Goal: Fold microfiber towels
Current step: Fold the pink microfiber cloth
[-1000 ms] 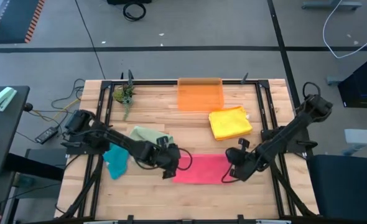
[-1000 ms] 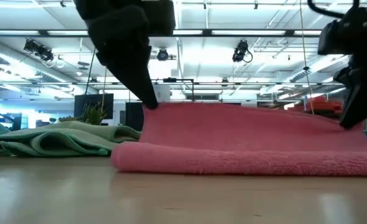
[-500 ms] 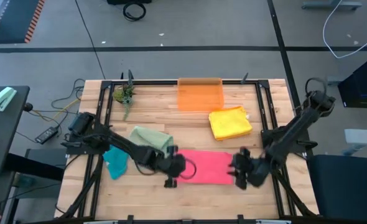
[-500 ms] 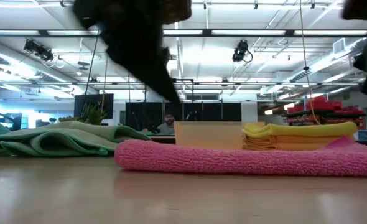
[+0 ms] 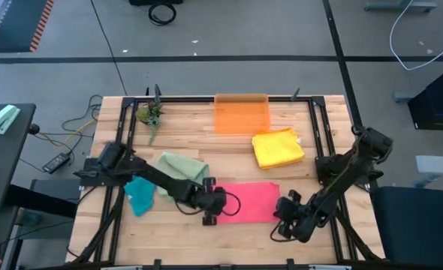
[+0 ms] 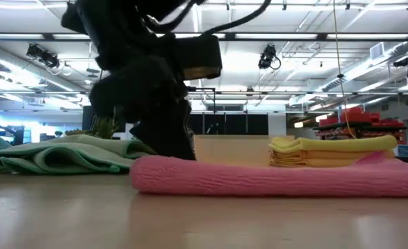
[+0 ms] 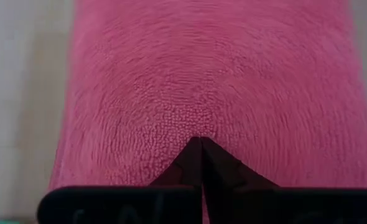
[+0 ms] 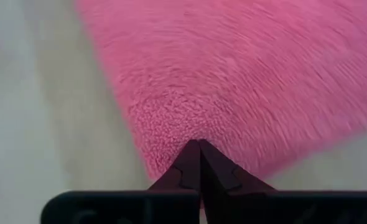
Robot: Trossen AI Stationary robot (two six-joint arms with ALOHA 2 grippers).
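A pink towel (image 5: 245, 202) lies folded flat near the table's front edge; it also shows in the low view (image 6: 273, 176). My left gripper (image 5: 212, 214) is shut at the towel's left end. My right gripper (image 5: 281, 224) is shut at the towel's near right corner (image 8: 171, 146). A sage green towel (image 5: 182, 166) and a teal towel (image 5: 139, 195) lie crumpled at the left. A folded yellow towel (image 5: 278, 148) lies behind the pink one. My left gripper has its shut fingertips (image 7: 200, 149) on the pink towel's top face near its left end (image 7: 190, 121), slanting down from the table's left. The towel lies flat on the table under them. My right gripper: I cannot tell whether its shut fingertips touch the towel's corner.
A translucent orange bin (image 5: 242, 114) stands at the far edge in the middle. A small green plant (image 5: 150, 114) is at the far left. Black rails (image 5: 323, 142) run along the table's sides. Bare wood shows in front of the pink towel.
Both grippers have gone toward the table's near edge and down. The pink towel's upper layer, held up in a hump a second ago, now lies flat on the layer beneath. My right gripper has since drawn back to the towel's near right corner.
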